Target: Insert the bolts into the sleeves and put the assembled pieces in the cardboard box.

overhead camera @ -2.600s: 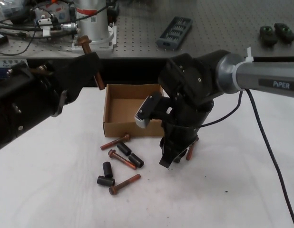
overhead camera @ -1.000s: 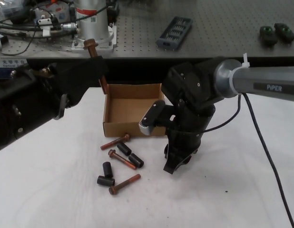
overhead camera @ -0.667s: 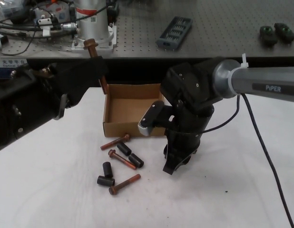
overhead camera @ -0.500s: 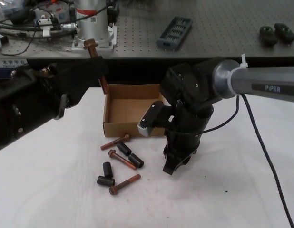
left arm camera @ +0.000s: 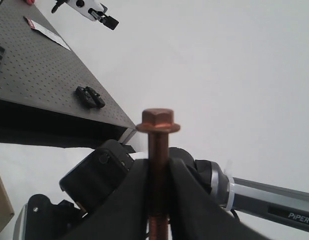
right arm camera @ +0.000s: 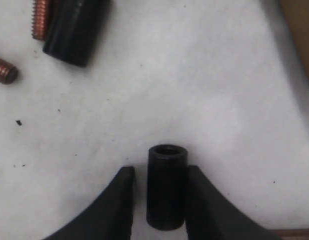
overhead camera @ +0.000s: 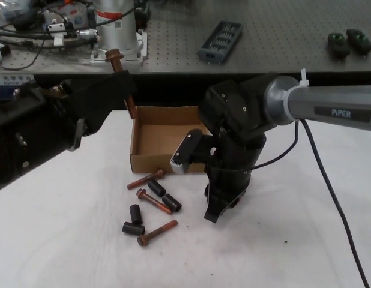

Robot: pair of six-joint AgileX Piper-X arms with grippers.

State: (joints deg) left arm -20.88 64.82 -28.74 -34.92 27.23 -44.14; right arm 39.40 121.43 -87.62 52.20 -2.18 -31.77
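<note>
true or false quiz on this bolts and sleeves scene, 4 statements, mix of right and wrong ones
1. The left gripper holds a bolt with its head pointing up. True.
2. Assembled pieces already lie in the box. False: the cardboard box looks empty inside in the high view.
3. The right gripper has its fingers on either side of a black sleeve that lies on the table. True.
4. Every bolt not in a gripper is stored inside the box. False: the loose bolts lie on the white table in front of the box, among black sleeves.
</note>
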